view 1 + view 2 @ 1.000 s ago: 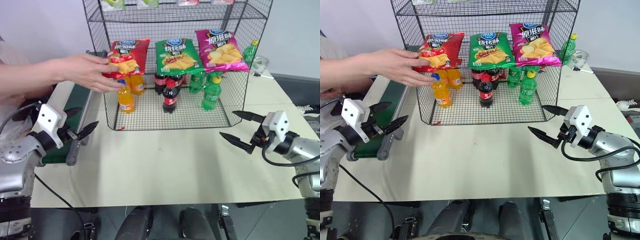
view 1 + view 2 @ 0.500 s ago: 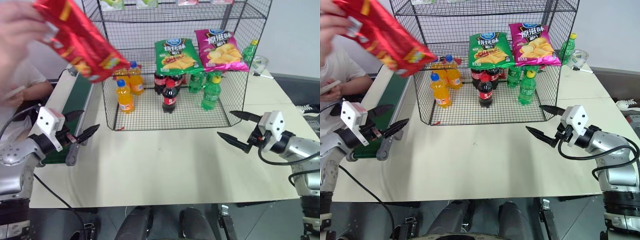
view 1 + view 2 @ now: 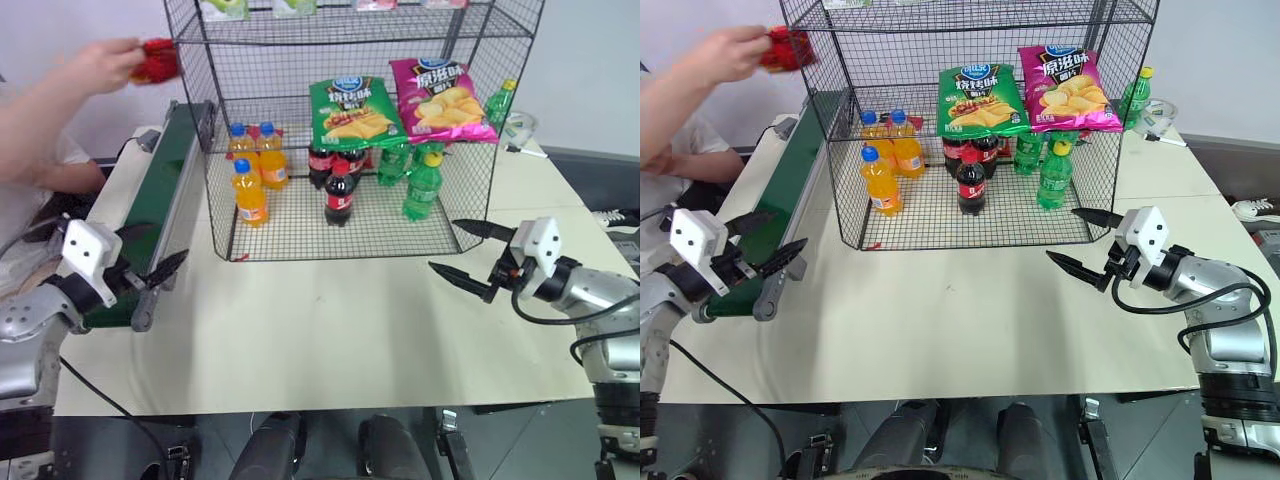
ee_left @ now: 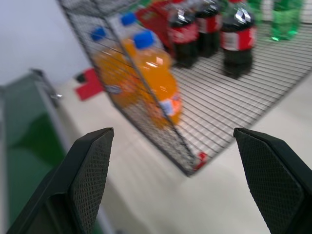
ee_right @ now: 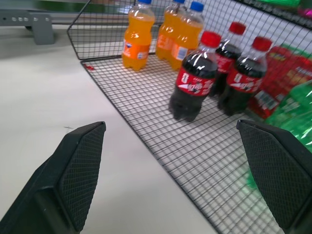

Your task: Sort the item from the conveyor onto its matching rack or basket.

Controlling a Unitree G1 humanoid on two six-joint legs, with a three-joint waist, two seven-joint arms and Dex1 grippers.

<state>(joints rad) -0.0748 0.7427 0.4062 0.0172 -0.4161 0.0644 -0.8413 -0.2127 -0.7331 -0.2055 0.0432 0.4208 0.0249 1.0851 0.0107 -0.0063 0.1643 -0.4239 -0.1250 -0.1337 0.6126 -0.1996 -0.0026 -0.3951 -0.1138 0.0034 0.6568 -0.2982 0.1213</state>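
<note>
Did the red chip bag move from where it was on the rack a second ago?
Yes. The red bag left its spot beside the green bag; a person's hand now holds it high, left of the rack, above the conveyor.

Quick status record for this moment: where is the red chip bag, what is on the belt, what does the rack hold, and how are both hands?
item: red chip bag in a person's hand, above the conveyor's far end
conveyor: belt bare where visible
rack: green chip bag, magenta chip bag, orange, cola and green bottles
left hand: open, beside the conveyor
right hand: open, above the table
</note>
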